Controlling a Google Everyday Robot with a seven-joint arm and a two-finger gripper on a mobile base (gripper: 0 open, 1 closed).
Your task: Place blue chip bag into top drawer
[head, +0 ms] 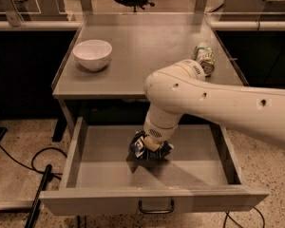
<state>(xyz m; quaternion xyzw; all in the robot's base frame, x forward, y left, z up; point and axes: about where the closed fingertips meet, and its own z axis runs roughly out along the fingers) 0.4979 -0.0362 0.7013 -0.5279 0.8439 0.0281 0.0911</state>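
The top drawer [194, 160] is pulled wide open below the grey table, with its dark wire handle [156, 207] at the front centre. The blue chip bag [145, 151], dark navy and crinkled with white markings, is inside the drawer near its middle, low over the floor. My gripper [154, 145] reaches down into the drawer from the large white arm and is shut on the top of the bag. The wrist hides part of the bag.
A white bowl [92, 54] sits on the left of the grey table top [147, 46]. A green-and-silver can [204, 58] lies at the right, partly behind my arm. Black cables [38, 194] run on the floor left of the drawer.
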